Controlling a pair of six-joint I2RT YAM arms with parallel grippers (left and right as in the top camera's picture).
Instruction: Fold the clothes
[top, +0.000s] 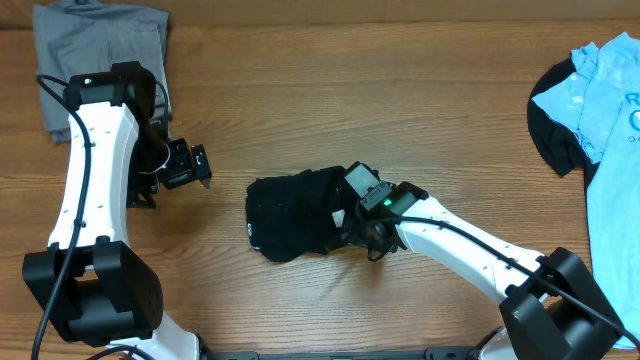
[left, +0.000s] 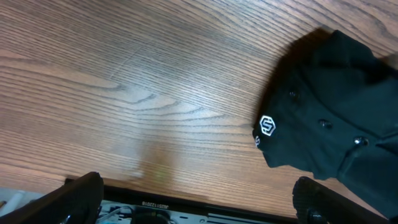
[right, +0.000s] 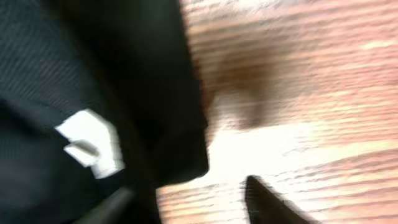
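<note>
Nearest us, one crumpled black short-sleeved shirt (top: 295, 213) lies mid-way across the wooden desk (top: 400, 90). The right gripper (top: 358, 225) is at its edge, opening to let go of it. The left gripper (top: 190, 165) hovers wide. Farther off lie one light blue T-shirt (top: 610, 110) and one pair of grey trousers (top: 100, 45).

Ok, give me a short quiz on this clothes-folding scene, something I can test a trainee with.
1. True or false: the left claw is touching the black shirt.
2. In the overhead view, where do the grey trousers lie? A) top left corner B) centre C) bottom right corner
3. Fill in: the light blue T-shirt lies at the ___ edge of the overhead view.
Key: 1 false, it is open and apart from the shirt. 2 A. 3 right.
</note>
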